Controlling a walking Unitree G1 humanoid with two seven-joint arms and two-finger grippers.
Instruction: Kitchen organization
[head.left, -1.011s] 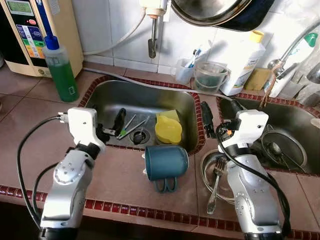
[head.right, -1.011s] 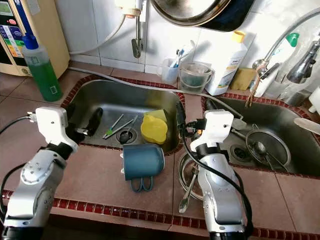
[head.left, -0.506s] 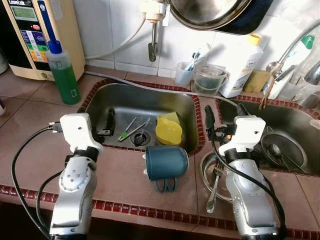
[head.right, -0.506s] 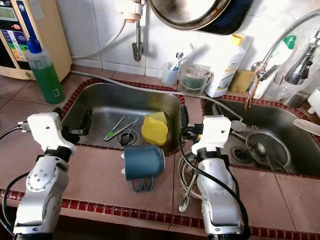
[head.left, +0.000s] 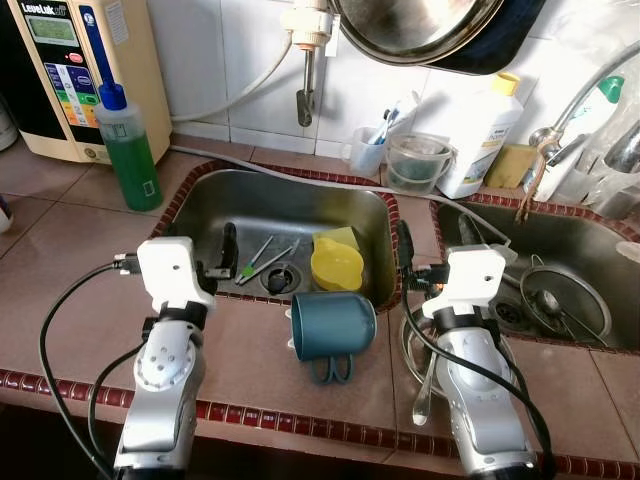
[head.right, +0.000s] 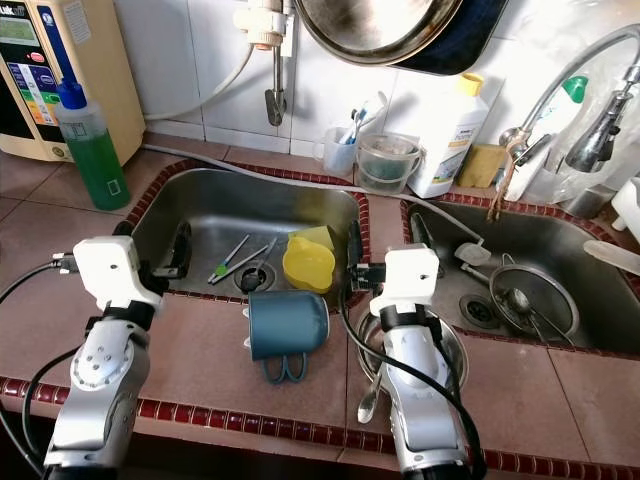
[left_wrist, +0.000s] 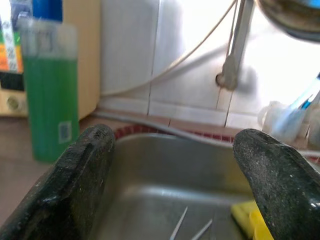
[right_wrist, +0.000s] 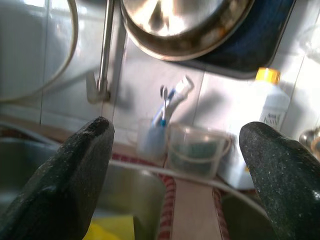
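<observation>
A dark blue mug lies on its side on the brown tile counter, handle toward me, just in front of the left sink. In that sink sit a yellow cup and a few thin utensils near the drain. My left gripper hangs over the sink's front left edge, to the left of the mug, open with nothing between its fingers. My right gripper is over the tile strip between the two sinks, to the right of the mug, open and holding nothing, its fingers spread wide.
A metal bowl with a fork sits under my right wrist. A green soap bottle stands at the back left. A clear cup, a toothbrush cup and a white bottle line the wall. The right sink holds a strainer.
My right arm has shifted left, closer to the mug and over the bowl. My left arm has straightened and moved slightly. The mug has not moved; both grippers stay open.
</observation>
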